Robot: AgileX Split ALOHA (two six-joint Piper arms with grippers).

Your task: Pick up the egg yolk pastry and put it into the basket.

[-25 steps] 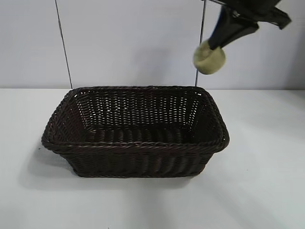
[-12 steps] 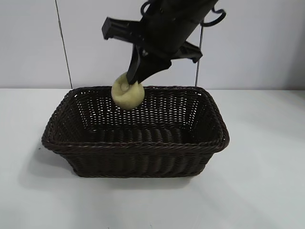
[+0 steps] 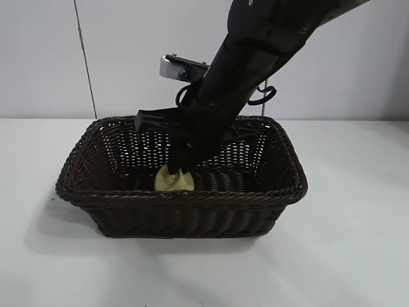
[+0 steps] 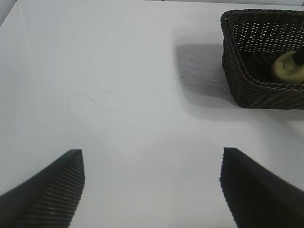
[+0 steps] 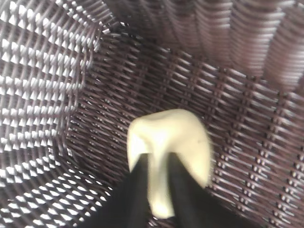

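Note:
The dark brown wicker basket [image 3: 182,195] stands mid-table. My right gripper [image 3: 177,167] reaches down inside it and is shut on the pale-yellow egg yolk pastry [image 3: 172,180], which is squeezed between the fingers low near the basket floor. In the right wrist view the pastry [image 5: 175,133] bulges around the two black fingers [image 5: 135,190] of the gripper [image 5: 159,164], over the woven floor [image 5: 247,118]. The left wrist view shows the basket [image 4: 237,71] with the pastry [image 4: 285,69] inside, far off. My left gripper [image 4: 152,164] is open and empty above bare table, away from the basket.
White table [image 3: 358,256] surrounds the basket, with a pale wall behind. A thin vertical rod [image 3: 85,61] stands at the back left.
My right arm has swung left from high at the back right and come down into the basket, carrying the pastry from above the rim to near the basket floor.

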